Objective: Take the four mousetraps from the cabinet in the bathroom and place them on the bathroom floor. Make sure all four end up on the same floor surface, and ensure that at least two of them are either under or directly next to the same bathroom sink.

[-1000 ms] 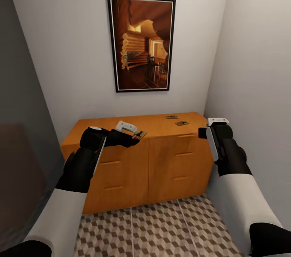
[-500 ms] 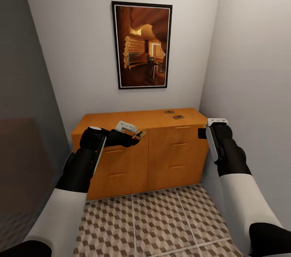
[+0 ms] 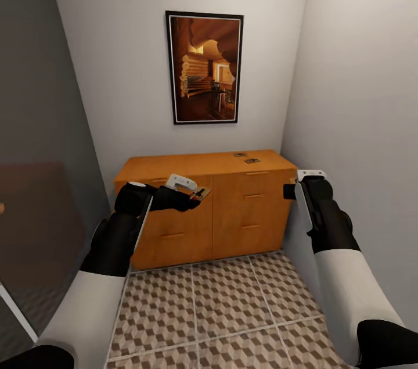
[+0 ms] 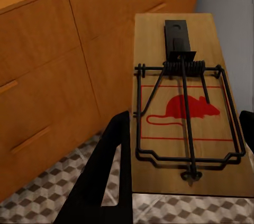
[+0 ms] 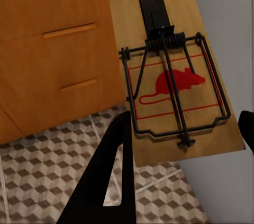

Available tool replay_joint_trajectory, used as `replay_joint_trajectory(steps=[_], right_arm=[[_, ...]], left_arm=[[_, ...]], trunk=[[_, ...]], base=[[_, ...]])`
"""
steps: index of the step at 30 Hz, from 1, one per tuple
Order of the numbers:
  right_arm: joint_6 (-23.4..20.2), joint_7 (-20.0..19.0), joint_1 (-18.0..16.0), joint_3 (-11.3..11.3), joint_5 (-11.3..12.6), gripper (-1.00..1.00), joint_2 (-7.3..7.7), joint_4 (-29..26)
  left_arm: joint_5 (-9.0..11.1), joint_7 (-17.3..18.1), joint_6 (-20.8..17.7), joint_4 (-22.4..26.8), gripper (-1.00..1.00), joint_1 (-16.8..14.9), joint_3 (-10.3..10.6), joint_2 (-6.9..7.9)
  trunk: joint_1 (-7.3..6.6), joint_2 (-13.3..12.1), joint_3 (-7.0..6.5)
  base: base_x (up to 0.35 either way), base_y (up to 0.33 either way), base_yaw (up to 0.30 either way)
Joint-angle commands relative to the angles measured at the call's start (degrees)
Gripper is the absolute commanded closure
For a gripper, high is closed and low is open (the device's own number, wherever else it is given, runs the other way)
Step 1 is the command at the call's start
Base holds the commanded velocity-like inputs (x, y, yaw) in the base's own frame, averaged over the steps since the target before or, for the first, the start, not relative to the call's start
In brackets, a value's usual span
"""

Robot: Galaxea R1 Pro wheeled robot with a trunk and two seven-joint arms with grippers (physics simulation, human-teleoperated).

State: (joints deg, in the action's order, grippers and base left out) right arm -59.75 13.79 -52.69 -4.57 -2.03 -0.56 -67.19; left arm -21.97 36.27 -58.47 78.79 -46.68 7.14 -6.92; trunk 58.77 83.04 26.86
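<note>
The left gripper clamps a mousetrap in front of the cabinet. Two more traps lie on the cabinet top at 1 o'clock. The right gripper pinches another trap above the tiled floor.

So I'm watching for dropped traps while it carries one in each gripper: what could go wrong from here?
Each flat wooden mousetrap with a red mouse print, one in the left gripper and one in the right gripper, sticks out well beyond the black fingers, so a bump could twist it loose. Two more small traps lie on the orange-brown wooden cabinet and might be forgotten.
</note>
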Motion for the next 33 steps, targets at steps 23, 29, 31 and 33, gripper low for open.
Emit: replay_joint_trajectory(steps=[23, 29, 31, 33], right_arm=[[23.6, 0.7, 0.0, 0.0, -0.8, 1.0, 0.15, 25.1], [29.4, 0.8, 0.0, -0.1, -0.8, 1.0, -0.42, 29.0], [36.4, 0.8, 0.0, 0.0, -0.8, 1.0, -2.67, 34.6], [40.3, 0.8, 0.0, 0.2, -1.0, 1.0, -4.39, 38.2]], left_arm=[[-0.3, -10.8, 16.1, -21.2, 1.0, -0.1, -0.6, -0.95], [7.8, -20.5, 28.5, -30.7, 1.0, -0.1, -1.3, -1.68], [11.5, -23.6, 35.3, -37.4, 1.0, -0.2, -2.0, -0.58], [11.9, -23.9, 38.1, -40.9, 1.0, -0.3, -2.1, -0.46]], trunk=[[-0.04, 0.0, 0.07], [-0.04, 0.0, 0.07], [-0.04, 0.0, 0.07], [-0.04, 0.0, 0.07]], base=[[-0.117, 0.0, 0.0], [0.0, 0.0, 0.0], [0.0, 0.0, 0.0], [0.0, 0.0, 0.0]])
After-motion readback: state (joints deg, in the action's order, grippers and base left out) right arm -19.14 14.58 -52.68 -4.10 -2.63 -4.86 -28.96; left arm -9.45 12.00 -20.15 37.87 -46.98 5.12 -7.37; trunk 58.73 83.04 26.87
